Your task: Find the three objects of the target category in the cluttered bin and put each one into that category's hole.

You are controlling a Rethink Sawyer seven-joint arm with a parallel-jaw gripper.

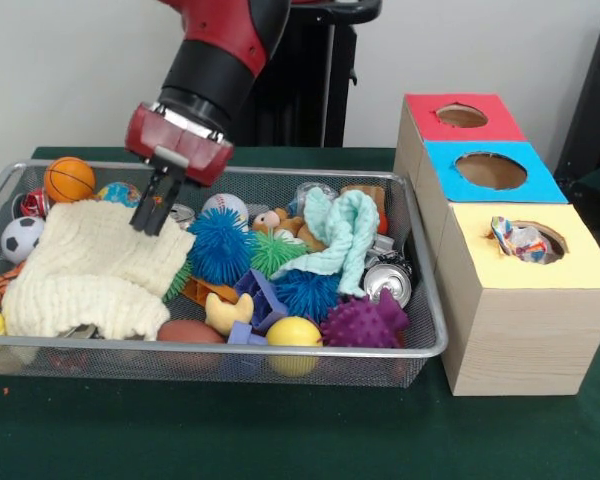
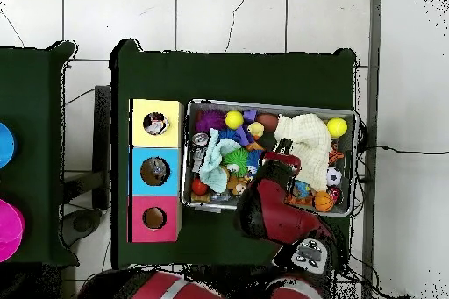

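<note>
You find no readable text or label anywhere here (the can beside the yellow-topped box shows none).

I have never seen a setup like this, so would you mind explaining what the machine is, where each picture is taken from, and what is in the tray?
The machine is a red and black robot arm; its end effector hangs over a cream cloth, touching or nearly touching it, fingers close together, and I cannot tell whether it grips anything. One picture faces the robot from across the table; the other looks straight down, with the robot's base at the bottom. The wire mesh bin holds cloths, spiky rubber balls, small sports balls and a can. Beside it stands a row of wooden boxes with red, blue and yellow-surround holes. A crumpled printed wad sits in the yellow one.
</note>
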